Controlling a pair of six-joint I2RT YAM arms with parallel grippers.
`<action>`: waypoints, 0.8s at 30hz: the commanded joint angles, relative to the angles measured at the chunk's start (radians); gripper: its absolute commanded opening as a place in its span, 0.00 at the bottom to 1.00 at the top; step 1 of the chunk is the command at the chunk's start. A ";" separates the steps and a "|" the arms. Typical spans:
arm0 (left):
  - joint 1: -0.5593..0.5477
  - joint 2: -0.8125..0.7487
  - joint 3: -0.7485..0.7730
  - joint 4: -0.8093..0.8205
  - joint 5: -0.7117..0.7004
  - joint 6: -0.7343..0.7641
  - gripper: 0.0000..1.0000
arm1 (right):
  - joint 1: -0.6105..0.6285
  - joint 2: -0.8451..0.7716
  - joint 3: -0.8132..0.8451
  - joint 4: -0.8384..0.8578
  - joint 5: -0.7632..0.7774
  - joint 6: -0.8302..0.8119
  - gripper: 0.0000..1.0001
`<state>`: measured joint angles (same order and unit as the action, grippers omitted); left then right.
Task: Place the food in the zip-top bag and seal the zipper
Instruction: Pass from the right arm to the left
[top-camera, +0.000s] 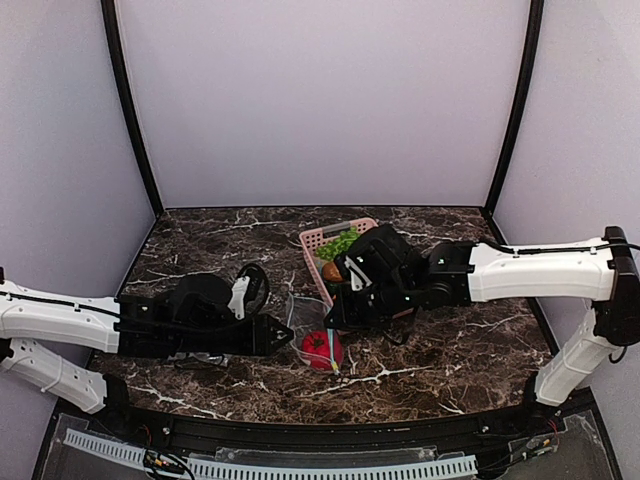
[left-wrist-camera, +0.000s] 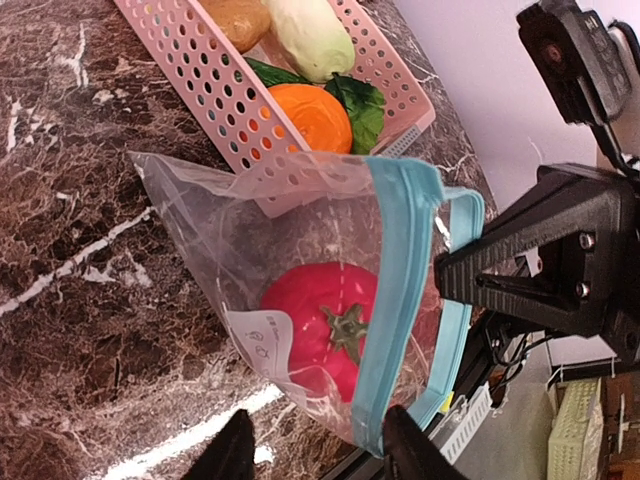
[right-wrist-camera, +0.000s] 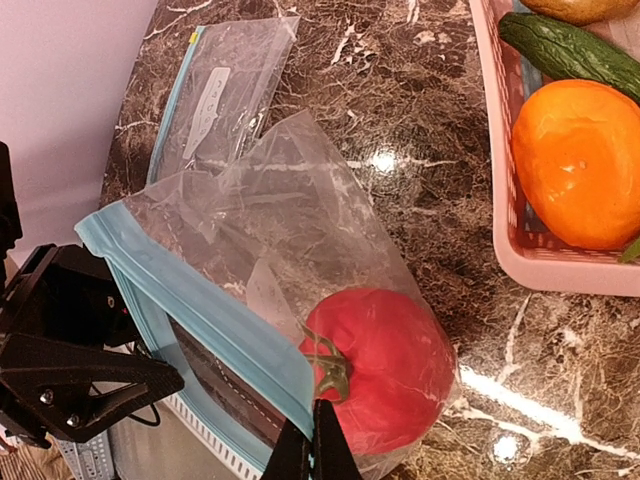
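A red tomato (left-wrist-camera: 325, 325) lies inside the clear zip-top bag (left-wrist-camera: 250, 230) on the marble table. The bag's light blue zipper (left-wrist-camera: 398, 290) is unsealed, its two strips apart. My right gripper (right-wrist-camera: 313, 450) is shut on one zipper strip (right-wrist-camera: 215, 320) next to the tomato (right-wrist-camera: 385, 365). My left gripper (left-wrist-camera: 320, 455) is open, and the bag's lower zipper corner sits between its fingers, close to the right one. An orange fruit (left-wrist-camera: 310, 115) lies in the pink basket (left-wrist-camera: 200, 85). From above, the tomato (top-camera: 322, 348) lies between the left gripper (top-camera: 285, 335) and the right gripper (top-camera: 335, 318).
A second clear bag (right-wrist-camera: 225, 90) lies flat on the table beyond the first. The basket (top-camera: 318, 238) also holds leafy greens (top-camera: 338, 245), a green cucumber (right-wrist-camera: 570, 50) and a brown piece (left-wrist-camera: 235, 20). The table's front edge runs in front of the bag.
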<state>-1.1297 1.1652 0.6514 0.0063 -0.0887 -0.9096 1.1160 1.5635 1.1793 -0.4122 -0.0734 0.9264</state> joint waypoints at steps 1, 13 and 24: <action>0.006 0.012 -0.021 0.032 -0.016 -0.006 0.28 | 0.010 0.010 -0.013 0.029 0.009 0.009 0.00; 0.013 0.001 -0.020 0.031 -0.033 0.017 0.01 | 0.013 -0.011 -0.038 0.037 0.019 0.011 0.00; 0.013 -0.019 0.013 -0.043 -0.057 0.057 0.01 | -0.008 -0.070 0.002 -0.055 0.070 -0.078 0.64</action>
<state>-1.1213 1.1770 0.6502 0.0261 -0.1169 -0.8867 1.1191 1.5494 1.1534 -0.4095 -0.0498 0.9016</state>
